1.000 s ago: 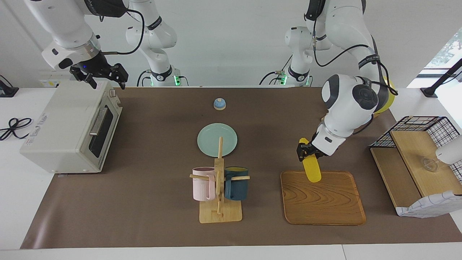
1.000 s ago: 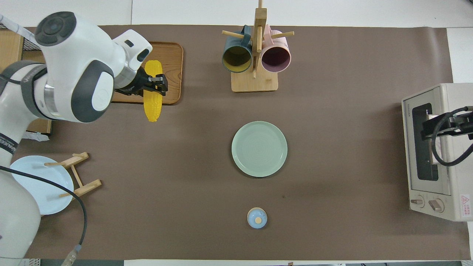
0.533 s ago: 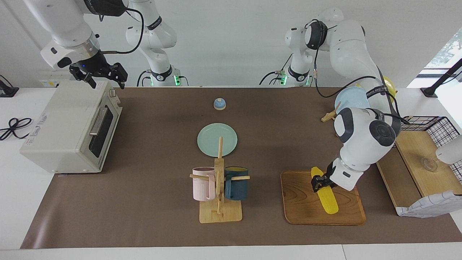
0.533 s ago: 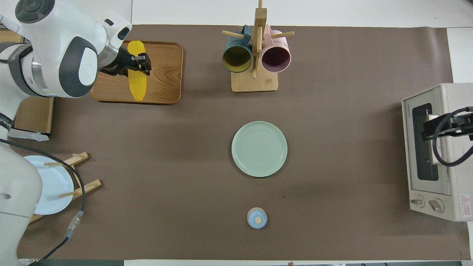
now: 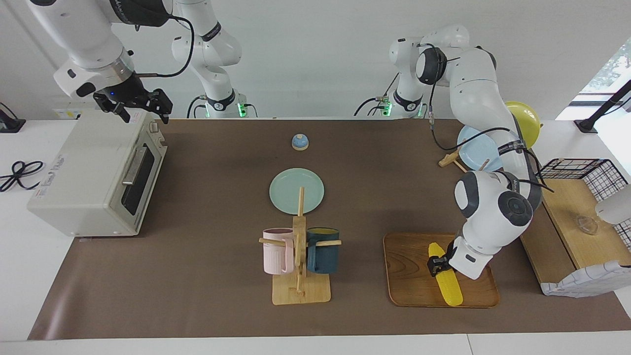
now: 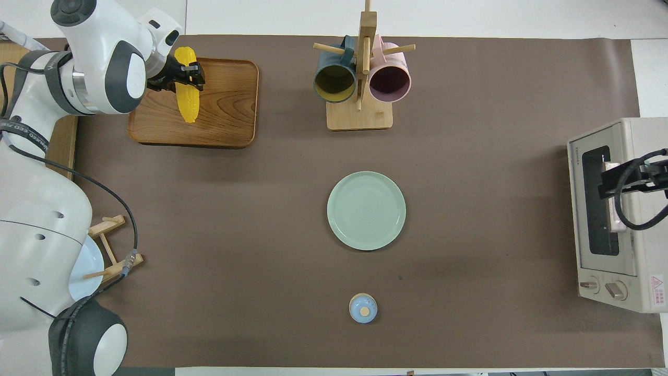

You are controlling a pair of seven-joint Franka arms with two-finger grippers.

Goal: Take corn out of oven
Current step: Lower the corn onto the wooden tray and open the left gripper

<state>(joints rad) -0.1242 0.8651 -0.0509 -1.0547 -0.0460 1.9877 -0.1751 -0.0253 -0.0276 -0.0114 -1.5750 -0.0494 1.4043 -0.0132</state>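
The corn (image 5: 445, 276) was already out of the oven (image 5: 96, 172) and well away from it, at the left arm's end of the desk (image 5: 197, 296). The left tool (image 5: 437, 263) pinched it near its thicker end, fingers pressed onto the cob, and held it low over the wooden tray (image 5: 409, 276), with the tapered end pointing toward the robots. In the facing view the far tip seemed to rest on the tray or just above it; I could not tell which.

The step in hand looked like the set-down, the last part of the job. The next move would call for lowering the cob until it lay flat on the tray, spreading the fingers, and lifting the tool straight up so the round cob was not dragged or set rolling toward the tray's rim.

The right tool (image 5: 139, 105) hung spread and empty above the top of the oven, near the middle of its length, and waited. The oven's door appeared shut, its bar handle facing the middle of the desk. The green plate (image 5: 297, 191) and the mug rack (image 5: 299, 256) stood between the two ends, clear of both arms.
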